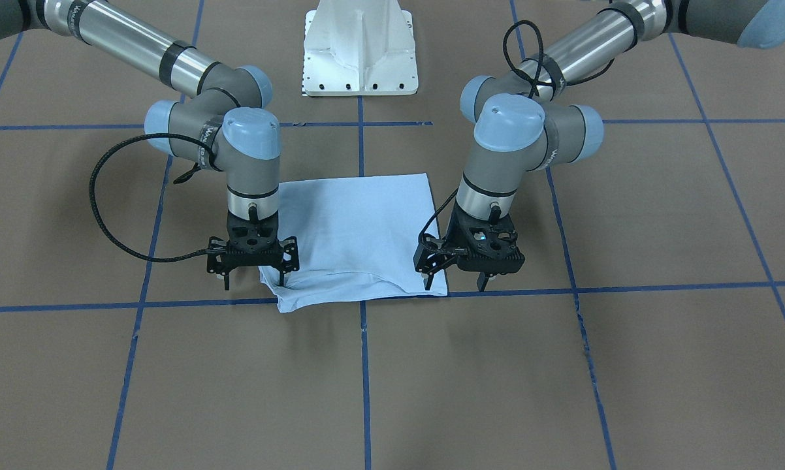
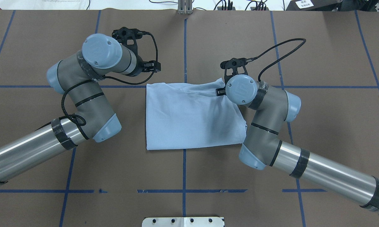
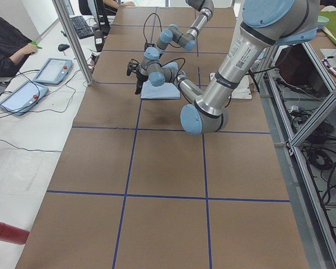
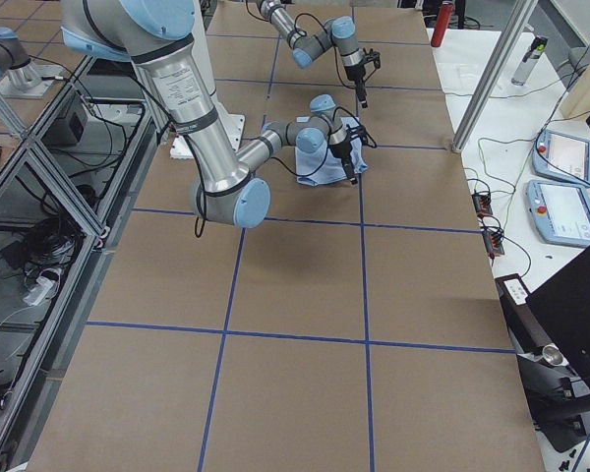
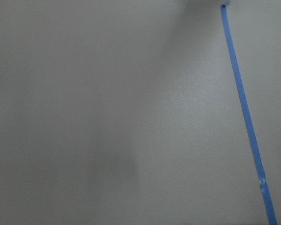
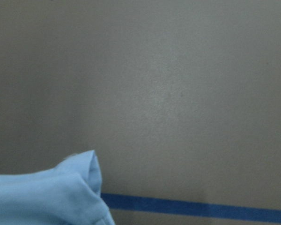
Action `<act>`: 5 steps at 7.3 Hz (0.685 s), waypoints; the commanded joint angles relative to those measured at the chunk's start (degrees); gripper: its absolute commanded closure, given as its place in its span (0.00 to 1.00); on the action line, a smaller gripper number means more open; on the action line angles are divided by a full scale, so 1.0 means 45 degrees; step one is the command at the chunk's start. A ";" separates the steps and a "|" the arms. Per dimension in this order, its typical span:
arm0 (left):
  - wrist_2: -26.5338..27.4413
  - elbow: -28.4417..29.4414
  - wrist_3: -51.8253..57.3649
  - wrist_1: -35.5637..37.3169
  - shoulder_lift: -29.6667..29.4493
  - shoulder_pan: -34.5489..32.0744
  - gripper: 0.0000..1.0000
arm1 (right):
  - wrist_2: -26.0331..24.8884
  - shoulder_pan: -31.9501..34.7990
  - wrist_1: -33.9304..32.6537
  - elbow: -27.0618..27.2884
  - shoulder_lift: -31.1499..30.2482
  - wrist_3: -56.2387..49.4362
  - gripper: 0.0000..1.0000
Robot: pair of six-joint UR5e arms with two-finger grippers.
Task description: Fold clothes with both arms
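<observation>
Light blue fabric is lying at the middle of the brown paper-covered table: the short-sleeved T-shirt, folded into a rough rectangle, is resting flat in front of the white metal pedestal base. Its edge farthest from the robot is running along a blue tape line.

The black two-finger right gripper, on its silver-grey jointed arm, is pointing down at a slant at the shirt's far corner on the robot's right. Its jaws are standing wide apart and gripping nothing, one jaw hanging over the bunched, puckered cloth and the other over bare table. Whether that jaw is touching the cloth I cannot tell.

The black two-finger left gripper is pointing down at the opposite far corner, jaws likewise spread wide and empty, one at the shirt's edge, the other over the table.

The right wrist view is showing the puckered corner beside the tape; the left wrist view is showing mostly bare table and tape
</observation>
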 commanded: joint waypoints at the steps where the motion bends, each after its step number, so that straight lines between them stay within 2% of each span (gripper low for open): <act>1: 0.0007 -0.0127 -0.0024 -0.0011 0.0002 0.0002 0.00 | 0.0228 0.1063 0.0002 -0.0460 -0.0006 -0.1204 0.00; 2: 0.0007 -0.0322 -0.0024 -0.0011 0.0176 0.0002 0.00 | 0.1525 0.1725 0.0041 -0.0482 0.0091 -0.1205 0.00; 3: 0.0007 -0.0826 -0.0024 0.0008 0.0506 0.0002 0.00 | 0.3472 0.2369 0.0158 -0.0385 0.0130 -0.1244 0.00; 4: -0.0032 -0.1818 0.0053 0.0124 0.1089 0.0002 0.00 | 0.5019 0.2995 0.0043 0.0215 0.0111 -0.1264 0.00; 5: -0.0148 -0.3297 0.0170 0.0551 0.2062 -0.0036 0.00 | 0.6426 0.3968 -0.0480 0.1401 -0.0334 -0.1496 0.00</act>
